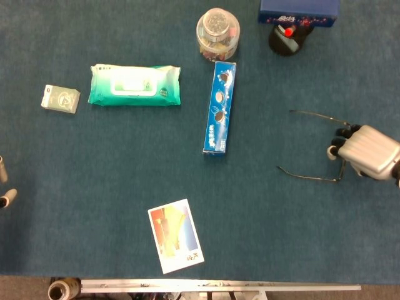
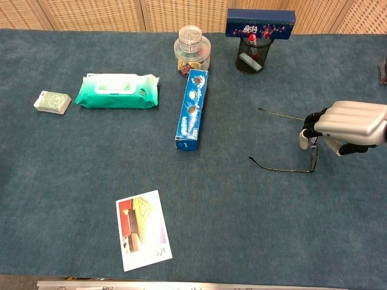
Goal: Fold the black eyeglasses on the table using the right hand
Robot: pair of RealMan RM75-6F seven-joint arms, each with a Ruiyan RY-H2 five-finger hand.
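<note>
The black eyeglasses (image 1: 309, 177) lie unfolded at the right of the blue table, both thin temples pointing left and spread wide apart. My right hand (image 1: 369, 152) is over their front frame, its fingers curled downward and hiding the lenses. The chest view shows the eyeglasses (image 2: 281, 170) with a bit of the front frame below my right hand (image 2: 351, 122). Whether the fingers grip the frame is hidden. Only the fingertips of my left hand (image 1: 4, 199) show at the left edge of the head view, far from the glasses.
A blue cookie box (image 1: 219, 107) lies left of the glasses. A jar (image 1: 217, 32), a black pen holder (image 1: 289, 37) and a blue box (image 1: 299, 9) stand at the back. A wet-wipes pack (image 1: 134, 85), a small packet (image 1: 60, 99) and a postcard (image 1: 176, 235) lie further left.
</note>
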